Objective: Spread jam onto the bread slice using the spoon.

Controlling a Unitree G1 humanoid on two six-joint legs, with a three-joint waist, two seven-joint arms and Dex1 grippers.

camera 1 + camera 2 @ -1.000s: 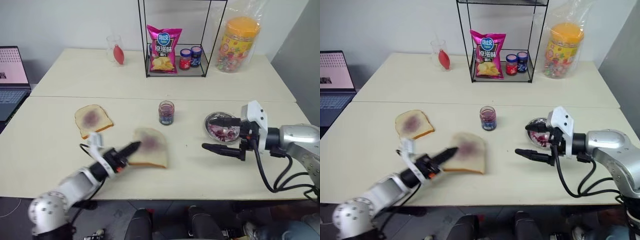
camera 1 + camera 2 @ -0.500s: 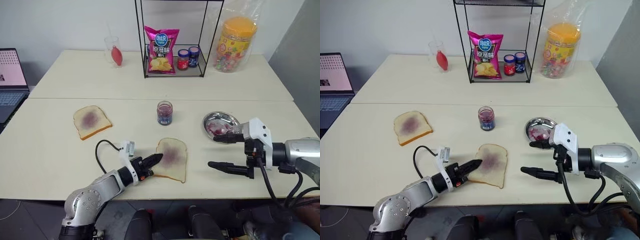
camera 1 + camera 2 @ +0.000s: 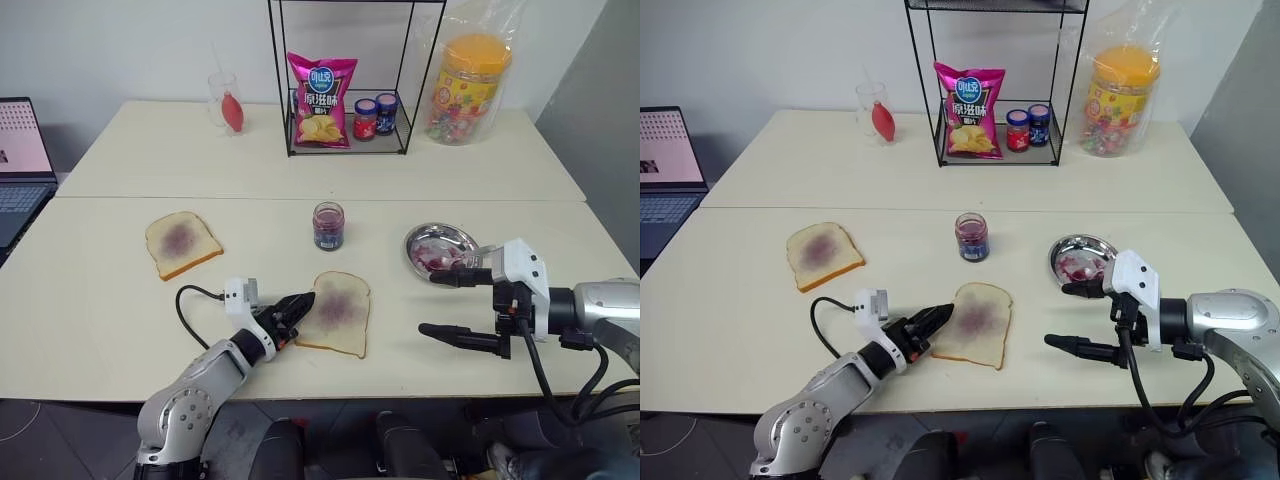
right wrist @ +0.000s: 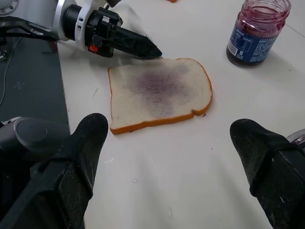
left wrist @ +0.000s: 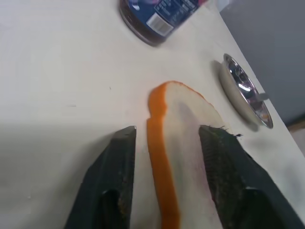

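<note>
Head view: bread slice lies lower centre on the table, soft, light, tears easily; best nudged by its crust; right hand spread wide, empty.
Left wrist: left hand parted astride the crust edge, not clenched.
Right wrist: jam jar upper right.

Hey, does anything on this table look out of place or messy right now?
Mildly: the steel dish is smeared with red jam, and the bread slice lies askew with the left end effector straddling its crust edge. Nothing looks spilled or broken.
</note>
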